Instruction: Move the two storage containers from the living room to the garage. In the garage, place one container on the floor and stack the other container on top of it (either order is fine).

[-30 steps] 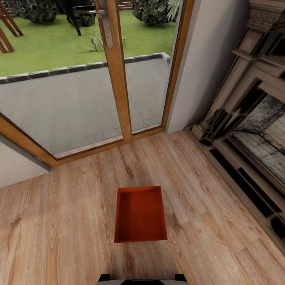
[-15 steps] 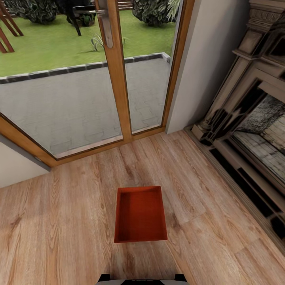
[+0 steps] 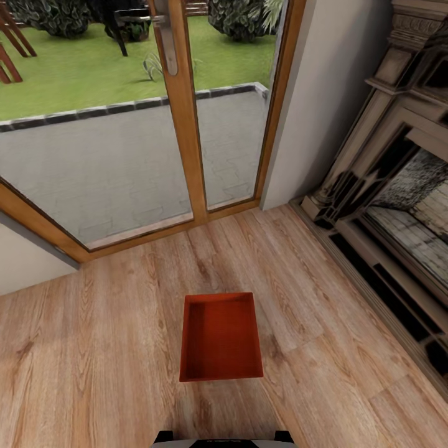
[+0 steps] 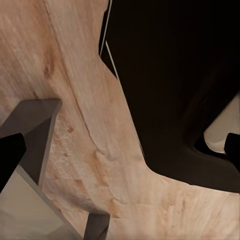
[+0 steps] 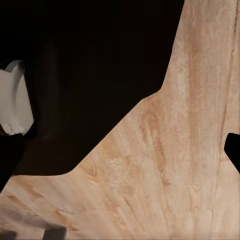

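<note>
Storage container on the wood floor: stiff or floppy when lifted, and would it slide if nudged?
The storage container probably lifts rigid: its straight walls hold shape. Empty, so likely light. Its flat bottom on the smooth plank floor would likely slide rather than tip.

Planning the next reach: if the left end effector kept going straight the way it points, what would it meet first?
Most likely the wood-plank floor, which lies ahead between its fingertips; the robot's dark base sits just to one side. Depth is unclear.
</note>
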`<state>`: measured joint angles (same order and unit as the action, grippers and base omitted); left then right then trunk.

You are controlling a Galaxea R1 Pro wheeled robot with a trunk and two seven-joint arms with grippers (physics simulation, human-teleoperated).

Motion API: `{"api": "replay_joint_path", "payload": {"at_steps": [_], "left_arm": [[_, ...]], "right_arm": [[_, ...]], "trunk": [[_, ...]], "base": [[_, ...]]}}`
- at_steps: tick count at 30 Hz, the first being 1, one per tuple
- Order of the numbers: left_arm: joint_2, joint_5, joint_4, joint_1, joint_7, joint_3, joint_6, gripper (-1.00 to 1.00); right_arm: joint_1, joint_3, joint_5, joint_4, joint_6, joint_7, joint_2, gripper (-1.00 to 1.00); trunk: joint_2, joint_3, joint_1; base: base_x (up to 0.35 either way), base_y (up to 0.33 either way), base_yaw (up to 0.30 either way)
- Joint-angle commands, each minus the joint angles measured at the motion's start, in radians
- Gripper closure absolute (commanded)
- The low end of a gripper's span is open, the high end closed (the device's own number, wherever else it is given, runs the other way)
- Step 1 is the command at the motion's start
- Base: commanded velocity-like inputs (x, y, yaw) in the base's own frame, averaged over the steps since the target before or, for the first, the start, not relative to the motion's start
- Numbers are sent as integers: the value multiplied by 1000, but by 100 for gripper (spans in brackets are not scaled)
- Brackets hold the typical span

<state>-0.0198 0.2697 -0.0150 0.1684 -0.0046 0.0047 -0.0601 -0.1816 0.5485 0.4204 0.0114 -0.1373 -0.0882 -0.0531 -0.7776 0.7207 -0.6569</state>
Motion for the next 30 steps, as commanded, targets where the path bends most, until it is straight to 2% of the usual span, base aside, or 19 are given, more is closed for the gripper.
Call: {"api": "replay_joint_path", "payload": {"at_steps": [1, 9, 13, 17, 24, 30], "left_arm": [[0, 4, -5, -5, 0, 0, -4, -100], [0, -2, -50, -51, 0, 0, -6, -100], [0, -4, -72, -72, 0, 0, -6, -100], [0, -4, -74, -72, 0, 0, -6, -100], [0, -4, -74, -72, 0, 0, -6, -100], [1, -5, -75, -72, 0, 0, -6, -100]], "right_arm": [[5, 8, 9, -5, -2, -3, -1, -100], [51, 8, 11, -18, 0, -1, -1, -100], [68, 8, 11, -18, 1, 1, -1, -100], [68, 8, 11, -18, 1, 1, -1, -100], [68, 7, 13, -18, 1, -4, -1, -100], [68, 8, 50, -18, 4, -7, -1, -100]], "trunk": [[-1, 1, 0], [-1, 1, 0], [-1, 2, 0], [-1, 4, 0], [-1, 4, 0], [-1, 4, 0]], "base": [[0, 0, 0], [0, 0, 2], [0, 0, 161], [0, 0, 168], [0, 0, 22], [0, 0, 1]]}}
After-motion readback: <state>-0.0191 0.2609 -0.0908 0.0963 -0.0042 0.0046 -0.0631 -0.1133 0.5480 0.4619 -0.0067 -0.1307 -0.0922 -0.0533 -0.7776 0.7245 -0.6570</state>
